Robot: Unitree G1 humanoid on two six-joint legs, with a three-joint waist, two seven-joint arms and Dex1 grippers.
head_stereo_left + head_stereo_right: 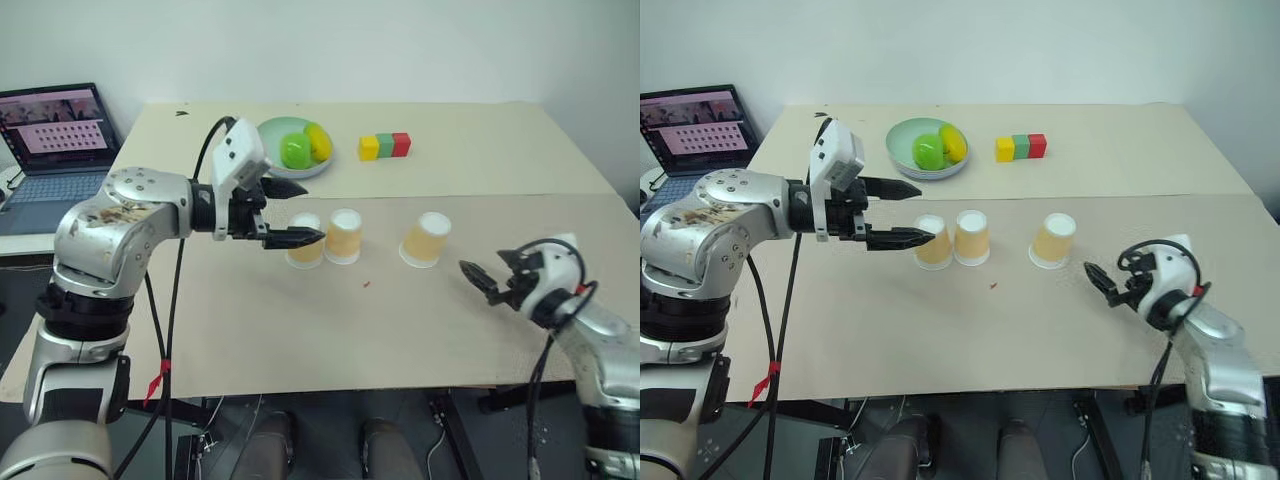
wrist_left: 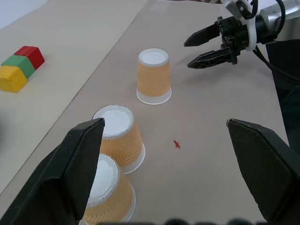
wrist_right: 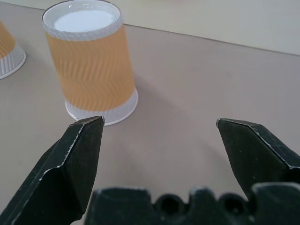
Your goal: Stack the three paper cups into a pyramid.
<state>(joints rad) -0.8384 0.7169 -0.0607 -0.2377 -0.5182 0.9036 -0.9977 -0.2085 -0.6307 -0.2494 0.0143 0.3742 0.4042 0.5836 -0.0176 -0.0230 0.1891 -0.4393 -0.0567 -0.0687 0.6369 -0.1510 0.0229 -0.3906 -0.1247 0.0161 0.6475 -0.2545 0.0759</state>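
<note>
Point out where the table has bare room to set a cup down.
Free: the near table in front of the three paper cups, and the far right behind the blocks. Crowded: around the left cup pair, where the open left pincer hovers, and the bowl behind.

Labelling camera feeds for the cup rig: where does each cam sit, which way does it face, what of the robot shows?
Left eye: head, looking forward and down at the table; both arms show, left gripper open by the cups.
Right eye: same head camera, same scene; right gripper open.
Left wrist: along its own fingers, over the paired cups to the lone cup.
Right wrist: low, facing the lone cup.
Shared: both wrist views catch the lone cup.
</note>
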